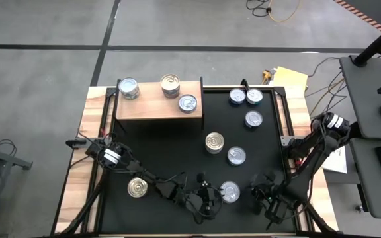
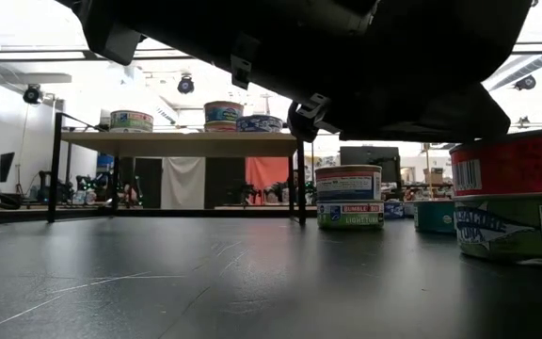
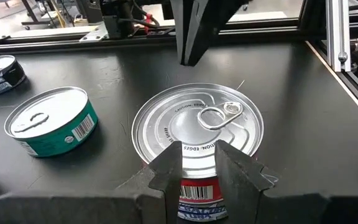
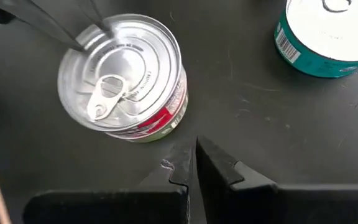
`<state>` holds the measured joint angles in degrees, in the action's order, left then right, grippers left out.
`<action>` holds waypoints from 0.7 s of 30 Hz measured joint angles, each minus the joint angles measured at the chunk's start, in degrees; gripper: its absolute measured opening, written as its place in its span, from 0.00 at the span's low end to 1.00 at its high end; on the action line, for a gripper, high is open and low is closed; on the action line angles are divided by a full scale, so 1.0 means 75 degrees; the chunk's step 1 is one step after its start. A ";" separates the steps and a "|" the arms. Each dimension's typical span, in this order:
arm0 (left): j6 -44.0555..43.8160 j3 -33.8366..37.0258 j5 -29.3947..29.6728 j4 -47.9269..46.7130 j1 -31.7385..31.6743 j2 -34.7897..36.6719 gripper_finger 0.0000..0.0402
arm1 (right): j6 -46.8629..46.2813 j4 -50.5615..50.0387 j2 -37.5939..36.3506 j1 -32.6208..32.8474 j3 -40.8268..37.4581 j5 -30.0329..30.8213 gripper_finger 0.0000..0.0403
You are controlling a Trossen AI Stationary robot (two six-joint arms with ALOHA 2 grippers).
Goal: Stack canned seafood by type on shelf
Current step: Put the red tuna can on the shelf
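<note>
1. On my reckoning the job is roughly a third done: short round metal tins, some stacked, sit in three spots on the light-brown wooden box shelf (image 1: 159, 100) at the far left of the black desk (image 1: 157, 149), one with a gold top (image 1: 170, 82) and two silver-topped (image 1: 129, 86).
2. Tins are left in seven spots on the desk, some stacked: a cluster of three at the far right (image 1: 245, 98), a gold-topped one (image 1: 214, 141) mid-desk, a silver one (image 1: 237, 156) just beside it, a gold one (image 1: 137, 188) near left.
3. The seventh, a silver-topped stack of a red tin on a green one (image 3: 197, 127), stands upright at the near edge, ring-pull up.
4. My left gripper (image 3: 197, 163) hangs right at this stack, fingers narrowly apart; whether they pinch its rim I cannot tell.
5. My right gripper (image 4: 193, 160) waits near right, fingers pressed together, holding nothing.
</note>
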<state>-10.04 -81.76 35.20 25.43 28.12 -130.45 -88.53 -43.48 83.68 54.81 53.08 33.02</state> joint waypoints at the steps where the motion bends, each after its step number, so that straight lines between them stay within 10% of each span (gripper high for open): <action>1: -0.0014 0.0000 0.0000 -0.0017 0.0000 0.0000 0.20 | -0.0003 -0.0002 -0.0114 0.0000 0.0000 -0.0006 0.03; 21: -0.0192 -0.0006 0.0012 -0.0251 0.0081 0.0017 0.20 | 0.0291 0.2297 -0.1300 -0.0279 -0.1250 0.0177 0.08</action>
<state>-11.48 -81.80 35.29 23.55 28.72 -130.32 -86.35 -26.26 73.93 52.71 43.70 34.35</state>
